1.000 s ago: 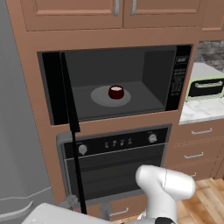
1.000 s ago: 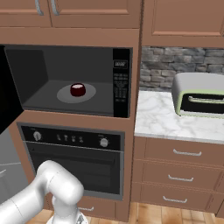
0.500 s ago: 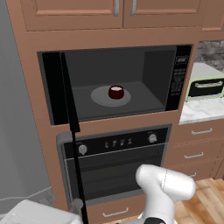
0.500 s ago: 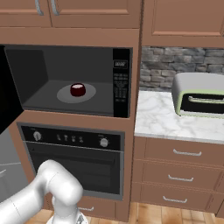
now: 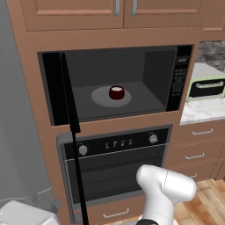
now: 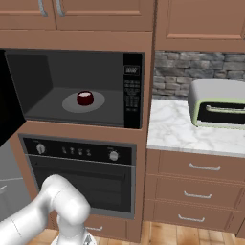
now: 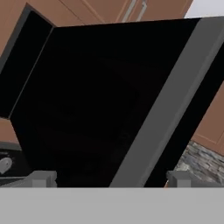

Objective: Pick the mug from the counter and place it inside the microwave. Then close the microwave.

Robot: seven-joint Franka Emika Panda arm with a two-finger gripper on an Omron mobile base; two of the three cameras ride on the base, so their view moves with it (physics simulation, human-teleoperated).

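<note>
I see the mug point(image 5: 116, 92) upright on the round turntable point(image 5: 101, 97) inside the microwave point(image 6: 81, 86), whose door point(image 5: 66, 94) hangs open at the left. My hand point(image 7: 109, 178) has its fingers spread wide, holding nothing, facing the dark door glass up close.

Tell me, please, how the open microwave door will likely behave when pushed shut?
The microwave door is a flat slab, so probably stiff. It stands swung out at the left of the microwave, so it should pivot, not slide. The squat mug seems unlikely to tip.
</note>
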